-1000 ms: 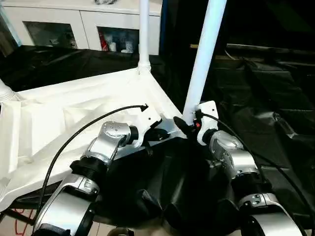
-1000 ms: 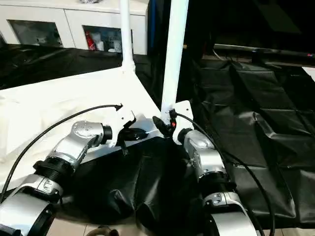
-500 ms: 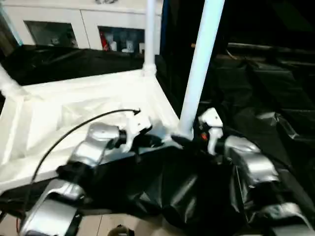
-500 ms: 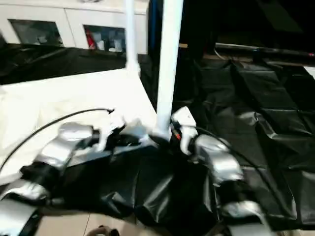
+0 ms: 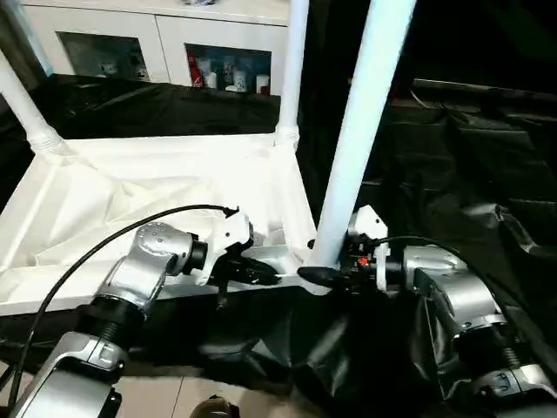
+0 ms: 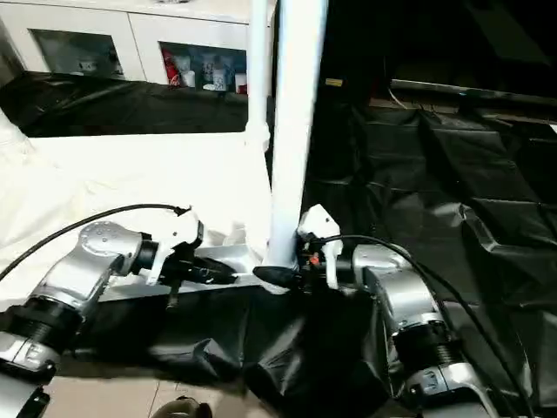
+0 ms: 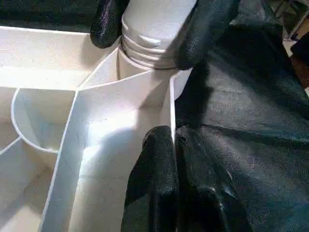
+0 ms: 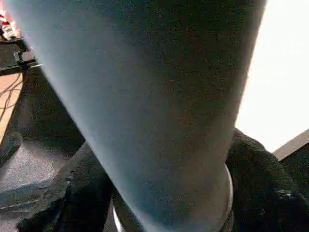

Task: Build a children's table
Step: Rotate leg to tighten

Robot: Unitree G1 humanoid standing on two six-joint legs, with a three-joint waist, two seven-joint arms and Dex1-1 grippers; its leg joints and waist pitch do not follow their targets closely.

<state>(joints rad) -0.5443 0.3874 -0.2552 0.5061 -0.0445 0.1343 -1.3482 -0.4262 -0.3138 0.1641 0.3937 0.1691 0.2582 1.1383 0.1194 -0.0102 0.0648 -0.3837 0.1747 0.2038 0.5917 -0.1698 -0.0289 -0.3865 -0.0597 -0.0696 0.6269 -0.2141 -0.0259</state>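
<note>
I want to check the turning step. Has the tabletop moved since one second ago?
Yes. Against the cabinet, the tabletop has turned. Its far leg stood left of the cabinet's right edge and now stands at that edge.

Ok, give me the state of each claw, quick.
Left claw: shut on the tabletop rim.
Right claw: fingers around the base of the near leg.

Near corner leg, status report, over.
Right gripper shut around near corner leg at its socket. Left gripper shut on tabletop rim. Two other legs upright. Nothing in the way.
</note>
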